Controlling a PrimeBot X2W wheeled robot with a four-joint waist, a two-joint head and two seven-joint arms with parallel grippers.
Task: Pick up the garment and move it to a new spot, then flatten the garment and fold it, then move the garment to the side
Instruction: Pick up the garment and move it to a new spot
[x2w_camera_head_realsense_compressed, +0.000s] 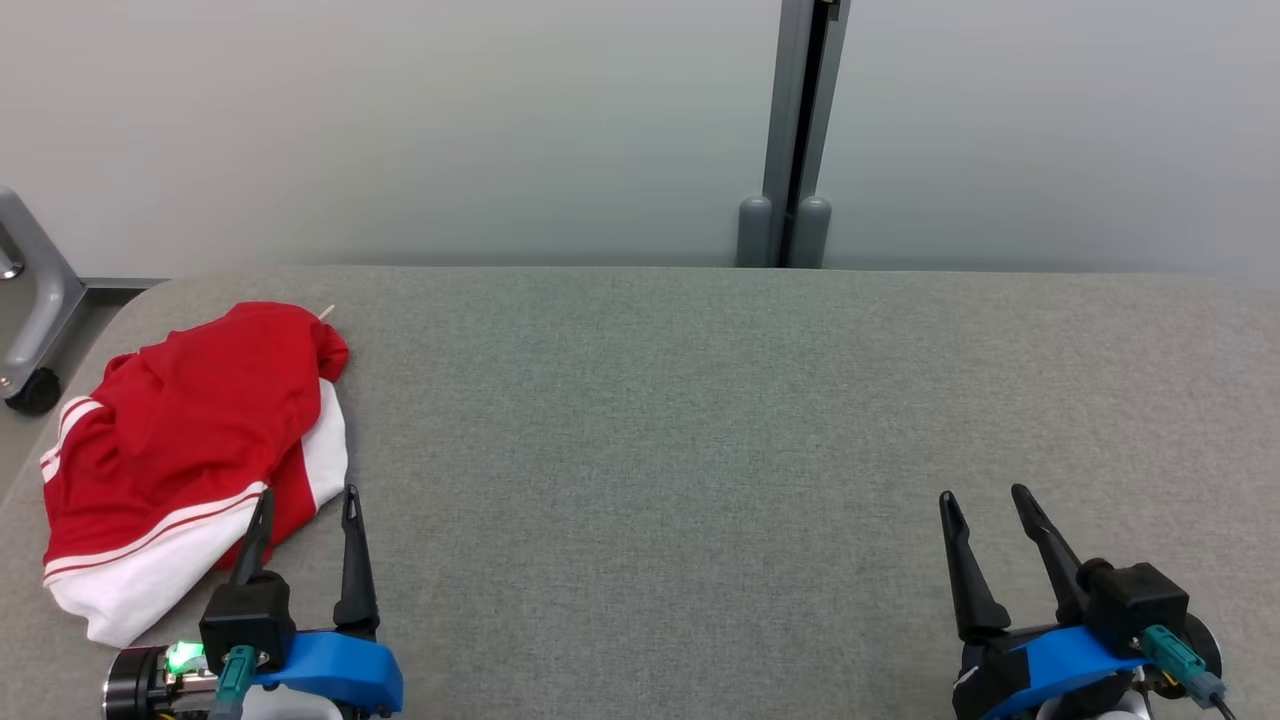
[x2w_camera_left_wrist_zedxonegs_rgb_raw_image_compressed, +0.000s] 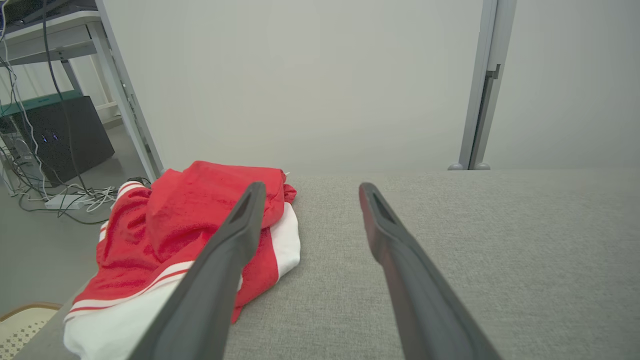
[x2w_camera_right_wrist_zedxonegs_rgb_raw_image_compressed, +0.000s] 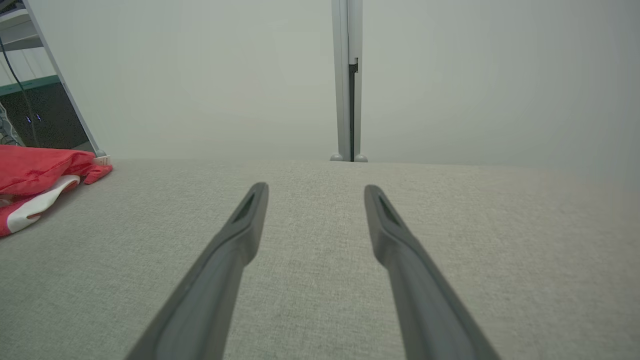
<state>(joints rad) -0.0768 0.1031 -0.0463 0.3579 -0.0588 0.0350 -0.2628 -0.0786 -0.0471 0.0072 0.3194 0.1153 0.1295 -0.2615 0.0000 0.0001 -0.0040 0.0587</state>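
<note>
A red-and-white garment (x2w_camera_head_realsense_compressed: 190, 440) lay crumpled at the head view's left, with the left gripper (x2w_camera_head_realsense_compressed: 307, 494) and right gripper (x2w_camera_head_realsense_compressed: 982, 494) spread empty along the bottom, while the left wrist view's upper left added floor cables (x2w_camera_left_wrist_zedxonegs_rgb_raw_image_compressed: 75, 197).

No legible text, labels or numerals, garment (x2w_camera_head_realsense_compressed: 190, 440) stripes plain, white tag (x2w_camera_right_wrist_zedxonegs_rgb_raw_image_compressed: 102, 160) at its edge too small to read.

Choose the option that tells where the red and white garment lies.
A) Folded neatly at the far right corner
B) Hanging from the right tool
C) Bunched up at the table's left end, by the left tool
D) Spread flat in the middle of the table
C: the garment lies crumpled at the left end of the table, just beyond the open left tool; the open right tool is far from it.
</note>
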